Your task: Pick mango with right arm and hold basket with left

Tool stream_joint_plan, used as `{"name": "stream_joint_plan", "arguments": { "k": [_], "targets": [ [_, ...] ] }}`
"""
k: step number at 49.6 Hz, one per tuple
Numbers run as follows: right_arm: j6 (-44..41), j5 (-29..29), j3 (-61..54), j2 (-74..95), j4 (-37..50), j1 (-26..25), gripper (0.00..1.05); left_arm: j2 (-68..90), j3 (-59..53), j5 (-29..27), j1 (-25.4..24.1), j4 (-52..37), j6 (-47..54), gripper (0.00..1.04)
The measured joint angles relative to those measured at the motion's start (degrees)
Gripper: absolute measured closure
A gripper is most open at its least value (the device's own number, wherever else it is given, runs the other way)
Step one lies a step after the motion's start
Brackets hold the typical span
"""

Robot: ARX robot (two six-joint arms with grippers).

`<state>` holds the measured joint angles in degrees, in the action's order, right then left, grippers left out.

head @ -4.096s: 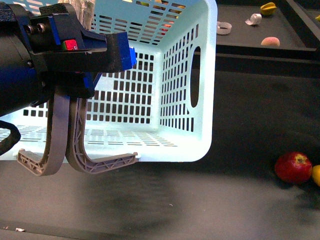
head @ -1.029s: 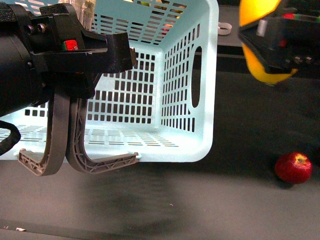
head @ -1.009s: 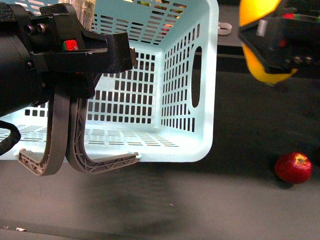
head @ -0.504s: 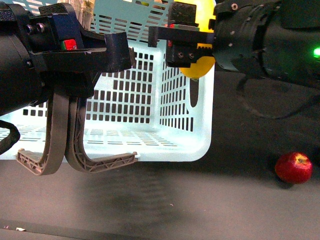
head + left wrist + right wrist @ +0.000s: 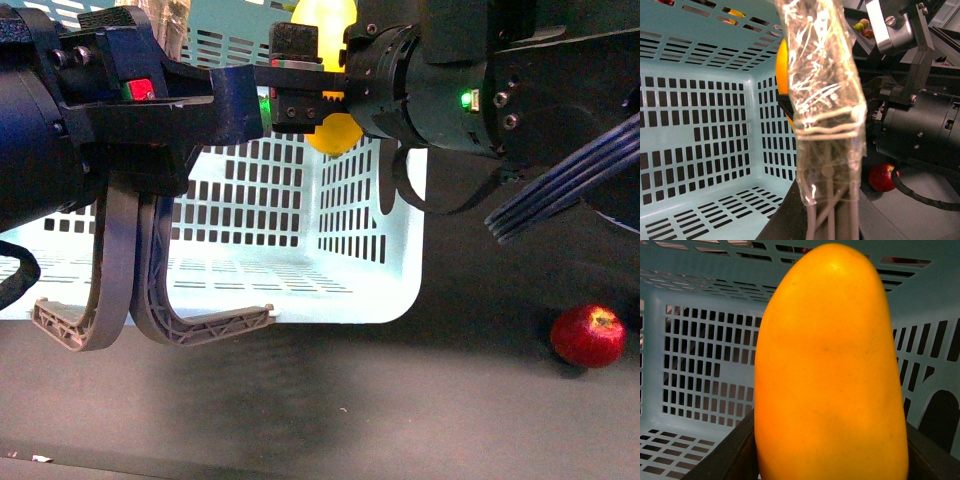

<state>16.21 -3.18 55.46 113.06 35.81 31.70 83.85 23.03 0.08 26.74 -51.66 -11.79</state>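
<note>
Dark tabletop [image 5: 400,410], a red apple [image 5: 588,335] lying at its right side.
The right gripper [image 5: 318,95] clamps the mango [image 5: 335,135] over the basket [image 5: 300,260]; the left gripper [image 5: 235,100] is holding the basket.

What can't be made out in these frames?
- Left gripper: how its jaws meet the basket; its own body hides this in front view, a plastic-wrapped part in left wrist view.
- Mango: whether inside the basket rim; front view gives no depth, left wrist view shows a sliver.
- Items behind the basket's far wall: only coloured bits through slots, left wrist view.
</note>
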Motion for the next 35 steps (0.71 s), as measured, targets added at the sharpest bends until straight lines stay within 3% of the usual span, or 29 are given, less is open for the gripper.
{"name": "stream_joint_plan", "arguments": {
  "k": [11,35],
  "targets": [
    [0.37,0.04,-1.42,-1.55,1.99,-0.09,0.07,0.00,0.00,-0.02,0.00,0.00,0.02,0.99],
    [1.05,1.20,-18.38,-25.70,1.97,-6.93,0.08,0.00,-0.44,-0.13,0.00,0.24,0.02,0.99]
  ]
}}
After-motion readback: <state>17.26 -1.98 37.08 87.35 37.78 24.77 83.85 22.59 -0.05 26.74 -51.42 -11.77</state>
